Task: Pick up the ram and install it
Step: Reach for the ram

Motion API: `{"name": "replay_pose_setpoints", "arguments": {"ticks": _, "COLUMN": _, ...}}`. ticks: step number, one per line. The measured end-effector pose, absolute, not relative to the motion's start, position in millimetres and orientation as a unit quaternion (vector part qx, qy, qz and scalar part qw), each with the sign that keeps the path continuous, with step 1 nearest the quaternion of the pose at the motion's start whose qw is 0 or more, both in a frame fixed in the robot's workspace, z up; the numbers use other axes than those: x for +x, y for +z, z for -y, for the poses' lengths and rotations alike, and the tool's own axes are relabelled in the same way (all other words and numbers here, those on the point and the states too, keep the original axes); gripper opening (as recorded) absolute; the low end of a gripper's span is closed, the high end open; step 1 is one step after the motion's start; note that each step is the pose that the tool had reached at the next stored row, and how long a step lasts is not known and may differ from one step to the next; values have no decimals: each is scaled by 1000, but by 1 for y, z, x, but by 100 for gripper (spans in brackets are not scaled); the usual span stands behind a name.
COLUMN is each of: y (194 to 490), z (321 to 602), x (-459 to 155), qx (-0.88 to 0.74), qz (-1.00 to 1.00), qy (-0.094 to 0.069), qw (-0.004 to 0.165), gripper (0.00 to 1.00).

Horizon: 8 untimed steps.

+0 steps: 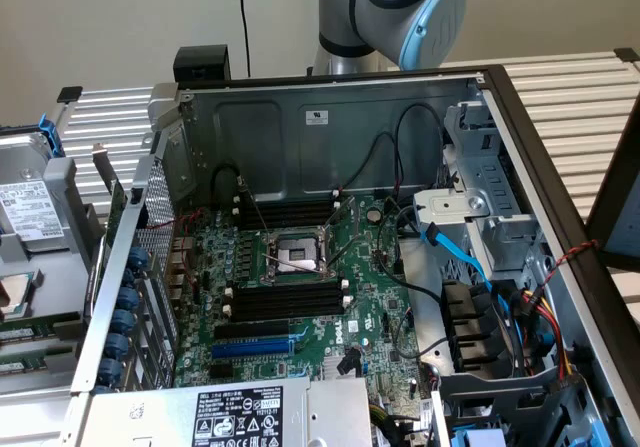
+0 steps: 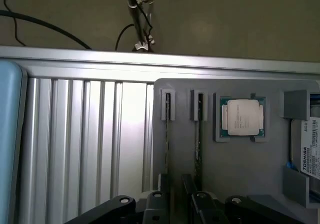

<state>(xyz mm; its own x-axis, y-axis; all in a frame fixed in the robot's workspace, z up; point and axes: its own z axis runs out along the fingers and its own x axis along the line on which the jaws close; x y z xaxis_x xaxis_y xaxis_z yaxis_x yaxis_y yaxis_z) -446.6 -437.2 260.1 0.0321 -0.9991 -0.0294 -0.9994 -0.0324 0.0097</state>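
Two ram sticks stand on edge in a grey holder tray (image 2: 240, 169), one stick (image 2: 167, 134) beside the other (image 2: 199, 134). They appear as thin dark green lines held by grey clips at their far ends. My gripper (image 2: 175, 186) hovers over the near ends of the sticks, its black fingers (image 2: 161, 196) apart with nothing between them. In the exterior view the open computer case shows the motherboard (image 1: 370, 297) with black memory slots (image 1: 290, 299) in front of the processor socket (image 1: 295, 252) and more behind it (image 1: 285, 210).
A processor chip (image 2: 242, 118) and a hard drive (image 2: 310, 149) sit in the same tray. Ribbed metal table (image 2: 85, 144) lies beside it. Inside the case are a blue expansion slot (image 1: 250, 347), loose cables (image 1: 470, 257), drive cage (image 1: 500, 207) and power supply (image 1: 240, 412). The arm (image 1: 400, 7) rises behind.
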Motion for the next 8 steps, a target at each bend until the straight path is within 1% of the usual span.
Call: {"name": "replay_pose_setpoints", "arguments": {"ticks": 8, "y": 246, "z": 437, "x": -447, "qx": -718, "qz": -696, "qy": 14, "qw": 7, "gripper": 25}}
